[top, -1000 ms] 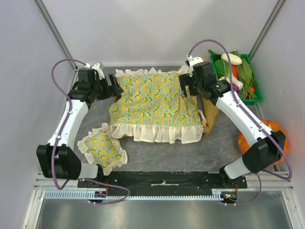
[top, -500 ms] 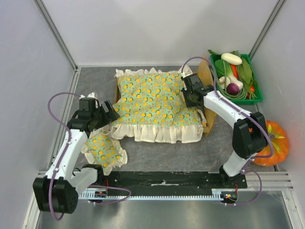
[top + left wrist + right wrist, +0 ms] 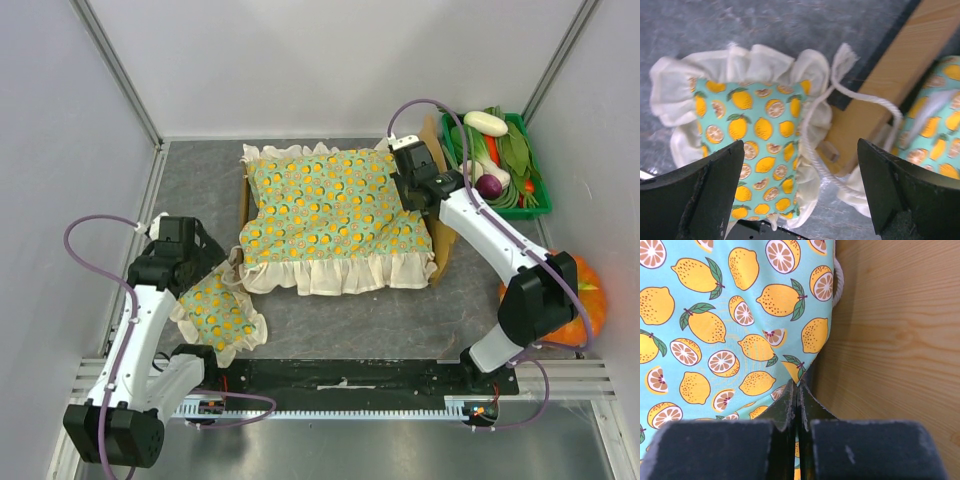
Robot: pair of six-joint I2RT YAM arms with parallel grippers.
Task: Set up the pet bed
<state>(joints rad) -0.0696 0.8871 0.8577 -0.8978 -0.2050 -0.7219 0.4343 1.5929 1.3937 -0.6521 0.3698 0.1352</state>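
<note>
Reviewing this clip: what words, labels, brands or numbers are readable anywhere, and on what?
No text can be read in any view.
The cushion and small pillow bear only a lemon print; the pet bed shows bare wood.

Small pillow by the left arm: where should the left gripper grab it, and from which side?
Come straight down with the open left gripper and pinch the small pillow at its puffy printed middle: it lies flat, and its limp frill would likely slip. Stay off the edge by the pet bed, where a white cord lies.
</note>
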